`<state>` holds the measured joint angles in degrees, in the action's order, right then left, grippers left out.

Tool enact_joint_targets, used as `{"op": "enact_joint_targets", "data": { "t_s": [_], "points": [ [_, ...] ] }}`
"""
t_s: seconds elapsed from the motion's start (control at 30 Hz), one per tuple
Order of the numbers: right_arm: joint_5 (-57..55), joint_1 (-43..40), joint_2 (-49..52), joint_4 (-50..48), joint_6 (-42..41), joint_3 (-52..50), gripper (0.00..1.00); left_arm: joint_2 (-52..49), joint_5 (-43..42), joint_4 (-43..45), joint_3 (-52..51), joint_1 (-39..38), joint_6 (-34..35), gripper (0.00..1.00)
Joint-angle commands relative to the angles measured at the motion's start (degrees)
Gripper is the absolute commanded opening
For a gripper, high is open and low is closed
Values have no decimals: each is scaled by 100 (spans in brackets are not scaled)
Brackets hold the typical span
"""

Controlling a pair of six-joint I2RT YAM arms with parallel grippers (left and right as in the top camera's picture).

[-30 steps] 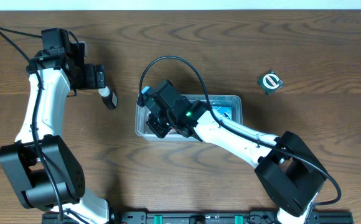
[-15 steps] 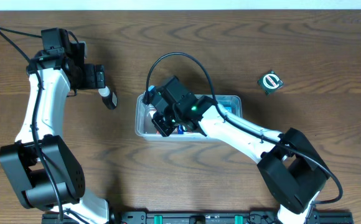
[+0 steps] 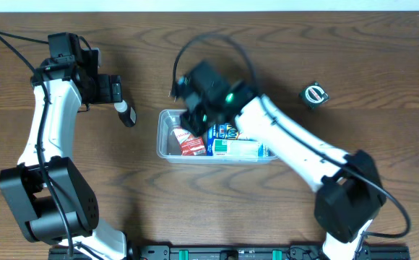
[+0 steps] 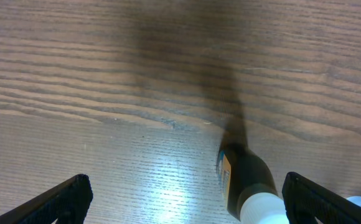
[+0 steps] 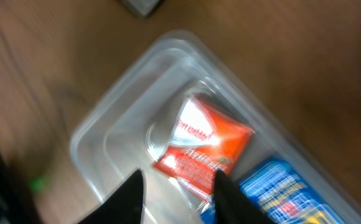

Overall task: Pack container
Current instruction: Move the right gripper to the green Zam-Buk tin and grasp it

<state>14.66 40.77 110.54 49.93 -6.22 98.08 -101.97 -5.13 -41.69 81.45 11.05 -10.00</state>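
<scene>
Right end effector (image 5: 179,193), jaws apart, hovers above a red packet (image 5: 204,146) at the container's (image 3: 163,144) 9 o'clock end; left end effector (image 4: 190,198) is wide open.

Overhead straight down on table (image 3: 339,58), wrist views close and downward — right shares container (image 3: 160,141) with overhead

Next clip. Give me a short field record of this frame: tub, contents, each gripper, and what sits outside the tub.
container: clear plastic rectangular tub
inside: red packet, blue packet, green-and-white packet
right gripper: open, above the red packet, holding nothing
left gripper: open, empty, beside a black bottle with white cap
outside tub: the bottle; a small dark packet with a white ring beyond the tub's right end
</scene>
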Motion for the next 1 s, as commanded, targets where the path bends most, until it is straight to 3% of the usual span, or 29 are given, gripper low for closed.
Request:
{"op": "enact_joint_targets", "data": {
  "t_s": [0.0, 0.13, 0.33, 0.63, 0.97],
  "points": [
    [-671, -579, -28, 472, -330, 778, 51, -59, 70, 0, -35, 20, 90, 98],
    [-885, -1412, -28, 1025, -680, 1099, 70, -59, 70, 2, -35, 17, 90, 98],
    [-872, -2671, -26, 1639, -962, 977, 81, -59, 70, 0, -35, 17, 90, 98],
    [-890, -3674, 96, 1613, 61, 584, 99, -59, 70, 0, -35, 20, 90, 98],
    [-1150, -4129, 879, 997, -2275, -120, 99, -59, 70, 0, -35, 20, 90, 98]
  ]
}}
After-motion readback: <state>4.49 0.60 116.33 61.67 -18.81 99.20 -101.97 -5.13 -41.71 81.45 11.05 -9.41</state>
